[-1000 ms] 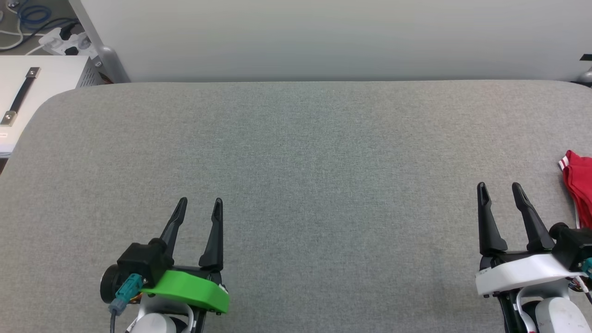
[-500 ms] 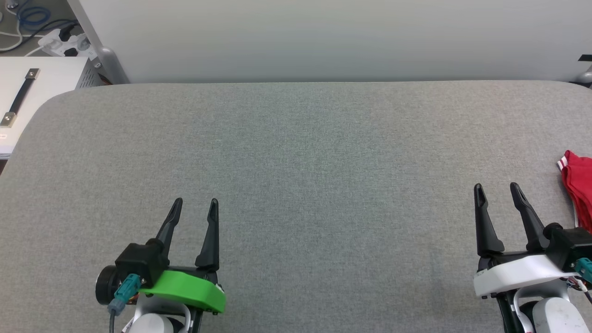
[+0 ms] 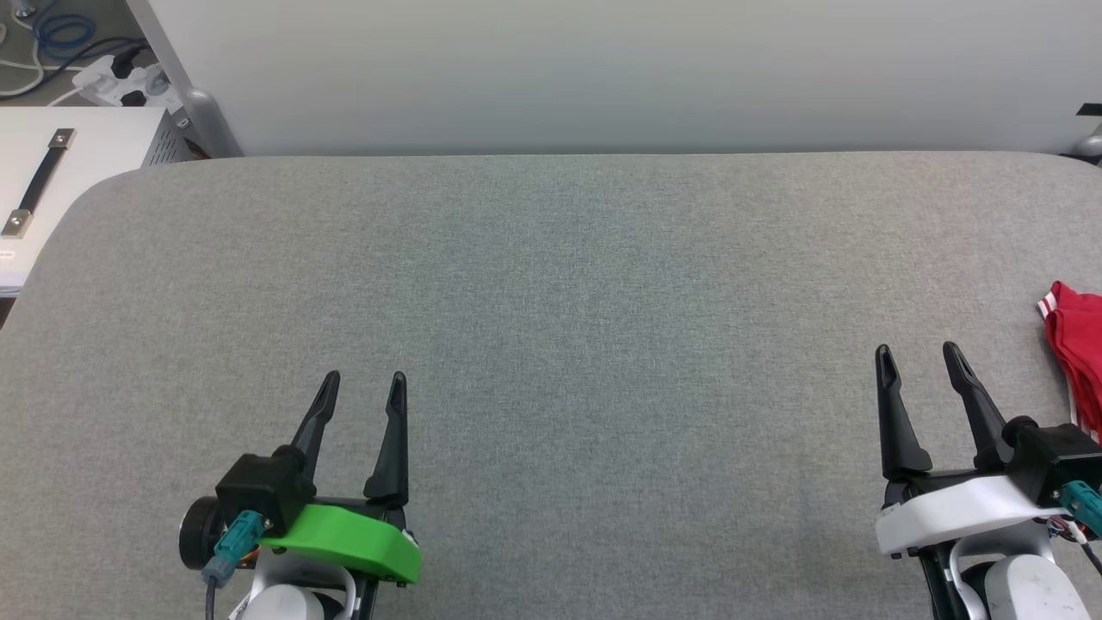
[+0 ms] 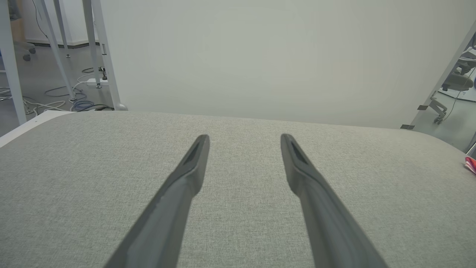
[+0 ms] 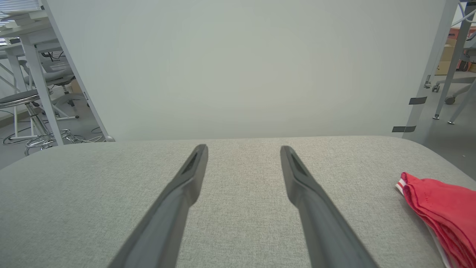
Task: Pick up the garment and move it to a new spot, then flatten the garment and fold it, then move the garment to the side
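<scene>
Right gripper point(image 3: 916, 349), long dark fingers apart and empty, is nearer the folded red white-trimmed fabric garment point(image 3: 1076, 344) at its three o'clock.

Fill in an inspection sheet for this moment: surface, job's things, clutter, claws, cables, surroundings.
Surface: grey fabric table top, flat, with rounded far corners.
Job's things: red garment with white-striped trim, folded near the table's right edge, to the right of the right claw and apart from it; partly cut off by the frame.
Clutter: nothing seen.
Claws: left claw open, nothing between its fingers; right claw open, nothing between its fingers.
Cables: blue and white cables and a power strip on the floor beyond the far left corner.
Surroundings: pale wall panel behind the table; white cabinet at left; stool beyond.
</scene>
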